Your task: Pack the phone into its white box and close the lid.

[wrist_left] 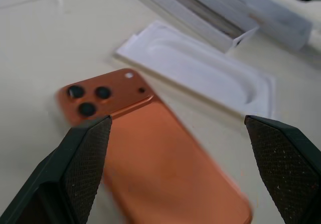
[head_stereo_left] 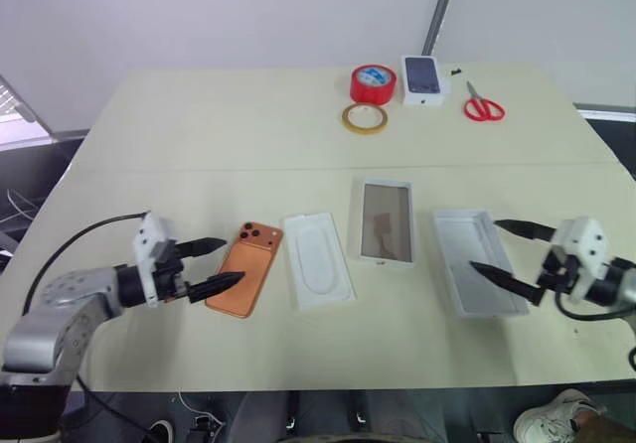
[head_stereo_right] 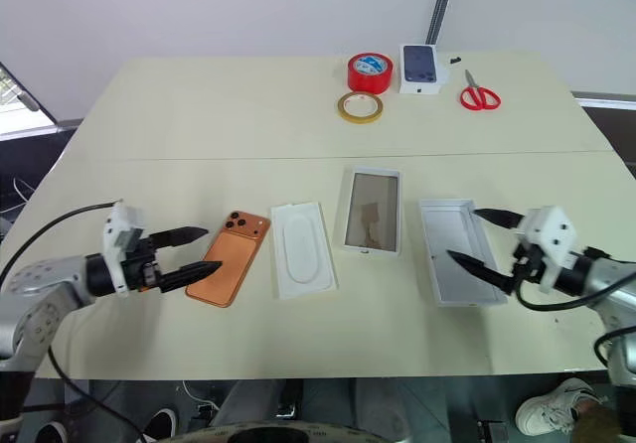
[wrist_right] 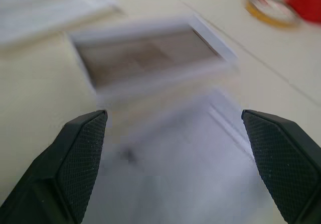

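Note:
The orange phone point(head_stereo_left: 248, 267) lies camera side up on the table, left of centre. My left gripper point(head_stereo_left: 217, 265) is open just left of it, its lower finger over the phone's left edge; the left wrist view has the phone point(wrist_left: 150, 153) between the two fingers. The white box point(head_stereo_left: 386, 221), with its brownish glossy floor, sits in the middle. The lid point(head_stereo_left: 475, 261), a deeper white shell, lies open side up to its right. My right gripper point(head_stereo_left: 507, 252) stands open over the lid's right part, with nothing between its fingers.
A thin white insert point(head_stereo_left: 318, 260) with an oval recess lies between phone and box. At the table's far side are a red tape roll point(head_stereo_left: 373, 83), a yellow tape ring point(head_stereo_left: 365, 117), a small white box with a phone picture point(head_stereo_left: 422, 78) and red scissors point(head_stereo_left: 483, 104).

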